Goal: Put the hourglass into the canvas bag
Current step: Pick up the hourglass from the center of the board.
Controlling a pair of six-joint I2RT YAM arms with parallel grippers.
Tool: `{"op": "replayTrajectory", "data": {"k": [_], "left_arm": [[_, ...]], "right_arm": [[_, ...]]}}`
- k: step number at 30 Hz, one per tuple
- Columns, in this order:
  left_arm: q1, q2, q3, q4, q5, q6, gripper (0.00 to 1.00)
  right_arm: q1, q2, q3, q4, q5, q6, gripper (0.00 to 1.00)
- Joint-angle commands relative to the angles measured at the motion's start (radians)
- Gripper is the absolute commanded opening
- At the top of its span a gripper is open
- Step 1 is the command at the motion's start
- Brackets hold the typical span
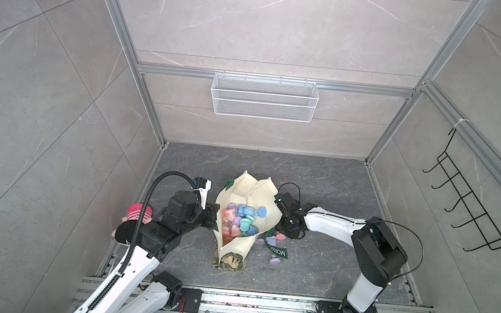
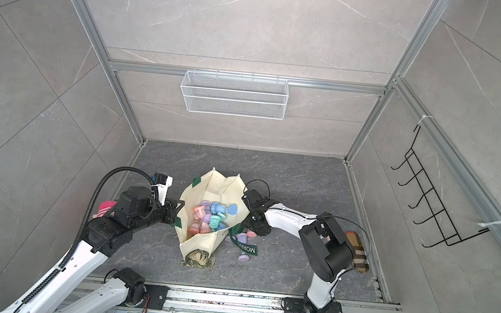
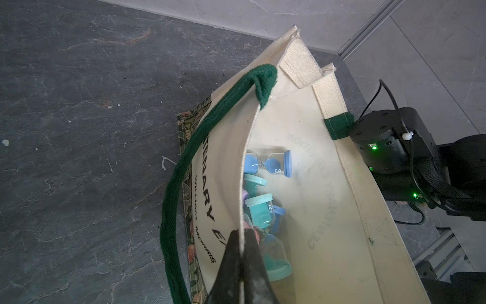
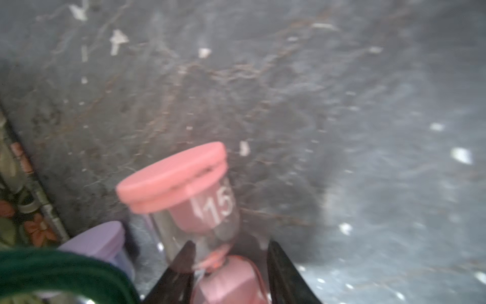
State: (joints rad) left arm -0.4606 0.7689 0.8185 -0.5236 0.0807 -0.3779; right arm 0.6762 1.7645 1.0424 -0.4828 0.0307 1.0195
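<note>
The cream canvas bag stands open mid-floor, holding several pastel hourglasses, a blue one on top. My left gripper is shut on the bag's near rim and holds the mouth apart. A pink hourglass marked 15 lies on the floor right of the bag. My right gripper straddles its waist, one finger touching the glass and the other a little apart. Two purple hourglasses lie nearby beside the green MORRIS strap.
A plush doll sits behind my left arm by the left wall. A checked slipper lies behind my right arm. A white wire basket hangs on the back wall and a black hook rack on the right wall.
</note>
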Motion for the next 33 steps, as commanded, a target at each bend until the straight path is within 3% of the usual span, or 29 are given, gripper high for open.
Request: {"op": "replayTrajectory", "data": {"k": [1, 8, 15, 20, 33], "left_arm": [[-0.001, -0.029, 0.018, 0.089, 0.005, 0.012, 0.0], [-0.001, -0.03, 0.018, 0.088, 0.005, 0.012, 0.0], [0.0, -0.028, 0.018, 0.088, 0.005, 0.013, 0.0], [-0.001, -0.027, 0.019, 0.089, 0.007, 0.012, 0.0], [0.0, -0.029, 0.017, 0.089, 0.004, 0.011, 0.0]], "right_arm": [[-0.014, -0.04, -0.051, -0.063, 0.042, 0.038, 0.48], [-0.047, -0.079, -0.106, -0.063, 0.051, 0.046, 0.46], [-0.058, -0.104, -0.122, -0.068, 0.061, 0.048, 0.29], [-0.071, -0.143, -0.132, -0.082, 0.072, 0.047, 0.22], [-0.087, -0.239, -0.125, -0.123, 0.082, 0.032, 0.16]]}}
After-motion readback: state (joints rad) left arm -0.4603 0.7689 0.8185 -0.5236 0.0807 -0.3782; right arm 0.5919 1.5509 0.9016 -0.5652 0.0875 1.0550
